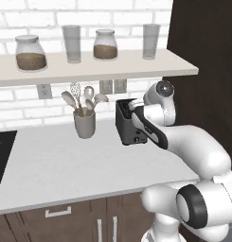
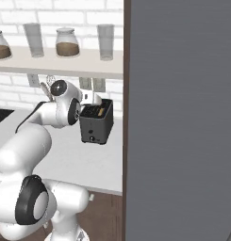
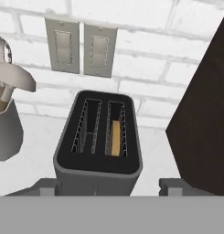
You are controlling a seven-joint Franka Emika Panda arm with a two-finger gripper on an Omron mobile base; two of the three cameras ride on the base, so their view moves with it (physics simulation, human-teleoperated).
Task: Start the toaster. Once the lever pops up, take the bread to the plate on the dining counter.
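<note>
Tool (image 3: 104,189) hovered above dark boxy toaster (image 3: 98,151), fingers apart | tan bread slice (image 3: 115,138) sat low in right slot | advice: descend straight, pinch slice's top edge.

Glossy white rounded arm (image 1: 198,151), dark joints (black-banded)

Even, bright rendered light; soft faint shadows; no glare; slightly coarse, perhaps blurred at edges.

A dark grey two-slot toaster (image 3: 98,148) stands upright on the white wall counter, near the brick backsplash and beside a dark cabinet panel on its right. A tan bread slice (image 3: 115,138) sits on edge, sunk in its right slot.
</note>
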